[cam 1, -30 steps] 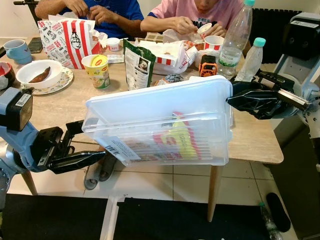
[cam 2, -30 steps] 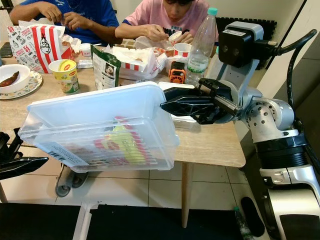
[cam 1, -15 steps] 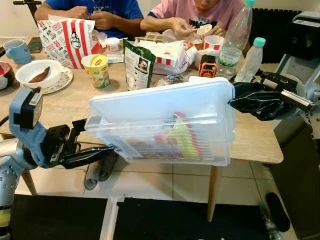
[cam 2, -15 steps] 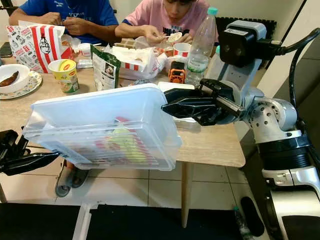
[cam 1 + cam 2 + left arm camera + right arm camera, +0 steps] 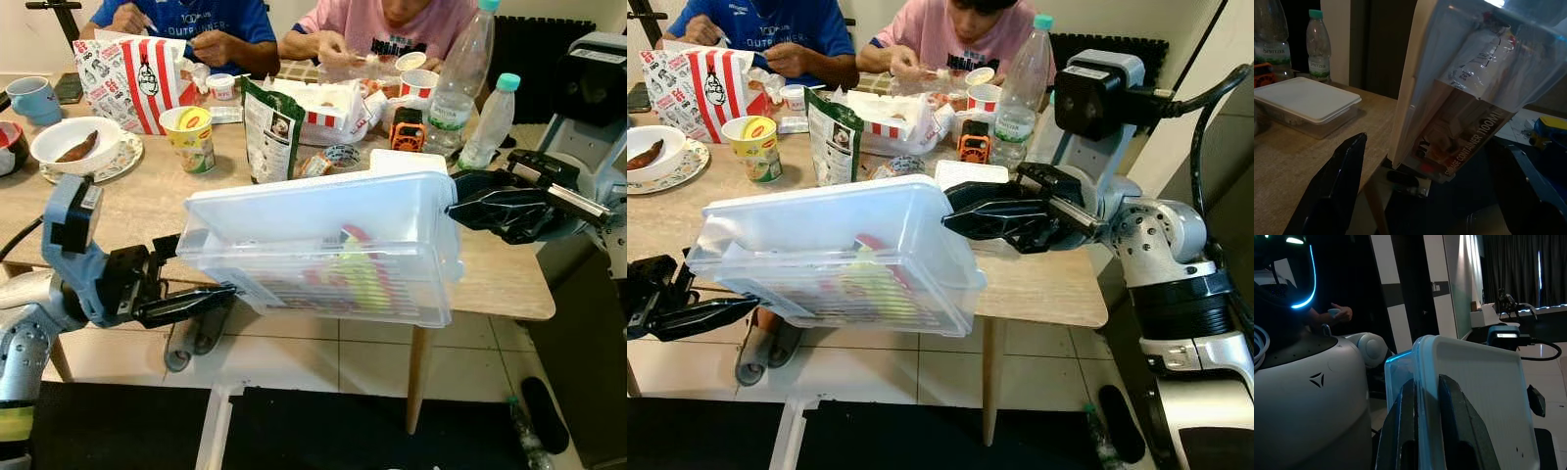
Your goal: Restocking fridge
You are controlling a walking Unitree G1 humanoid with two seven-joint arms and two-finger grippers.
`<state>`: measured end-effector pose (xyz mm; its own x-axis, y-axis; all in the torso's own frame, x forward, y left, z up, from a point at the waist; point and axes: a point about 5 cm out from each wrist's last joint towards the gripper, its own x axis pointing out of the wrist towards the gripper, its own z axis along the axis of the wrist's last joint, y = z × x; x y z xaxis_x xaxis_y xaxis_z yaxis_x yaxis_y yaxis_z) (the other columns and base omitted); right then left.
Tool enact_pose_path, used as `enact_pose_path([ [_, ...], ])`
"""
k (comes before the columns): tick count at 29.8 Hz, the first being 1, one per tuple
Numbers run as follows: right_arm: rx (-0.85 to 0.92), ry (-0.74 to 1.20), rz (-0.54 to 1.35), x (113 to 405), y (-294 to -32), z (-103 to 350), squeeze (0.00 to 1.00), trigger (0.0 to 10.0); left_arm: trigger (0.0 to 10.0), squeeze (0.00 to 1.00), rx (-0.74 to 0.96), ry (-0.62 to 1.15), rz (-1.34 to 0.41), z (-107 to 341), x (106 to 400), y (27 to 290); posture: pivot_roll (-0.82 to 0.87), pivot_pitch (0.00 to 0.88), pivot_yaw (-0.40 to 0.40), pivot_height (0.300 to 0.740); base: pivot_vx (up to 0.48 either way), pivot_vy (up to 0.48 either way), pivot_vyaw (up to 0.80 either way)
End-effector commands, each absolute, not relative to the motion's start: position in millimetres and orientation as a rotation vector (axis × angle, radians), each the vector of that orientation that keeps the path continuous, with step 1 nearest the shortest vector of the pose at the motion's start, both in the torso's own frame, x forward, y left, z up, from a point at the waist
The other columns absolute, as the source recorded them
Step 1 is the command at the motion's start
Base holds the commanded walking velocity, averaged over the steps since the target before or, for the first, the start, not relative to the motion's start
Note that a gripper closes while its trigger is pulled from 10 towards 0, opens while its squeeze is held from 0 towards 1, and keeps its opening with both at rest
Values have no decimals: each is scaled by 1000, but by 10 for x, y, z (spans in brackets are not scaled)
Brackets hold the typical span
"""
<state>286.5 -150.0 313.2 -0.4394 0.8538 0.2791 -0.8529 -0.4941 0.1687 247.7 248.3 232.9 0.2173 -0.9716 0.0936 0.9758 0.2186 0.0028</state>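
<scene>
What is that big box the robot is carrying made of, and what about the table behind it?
The box looks like clear, glossy plastic: the colourful packets inside show through its walls, and its lid is milky white. The right gripper is clamped on its rim; the left gripper is at its other end. The table looks like pale matt wood, or a wood-look laminate, judging by its fine grain.

Hidden and cut-off parts

The packets inside the clear container blur behind its frosted wall; two seated people are cropped at the top edge, and the table hides their laps.
</scene>
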Motion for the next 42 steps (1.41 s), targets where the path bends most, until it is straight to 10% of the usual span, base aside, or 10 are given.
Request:
enact_pose_path([
  [1,400,-14,2100,2820,-1472,3169,0,10000,10000,0,-69,-86,-1348,2313,2472,2478,11,92,-49,740,0,0,0],
  [42,409,5,2104,2885,-1399,3176,0,10000,10000,0,-174,-128,-1576,2353,2328,2207,11,88,-49,740,0,0,0],
])
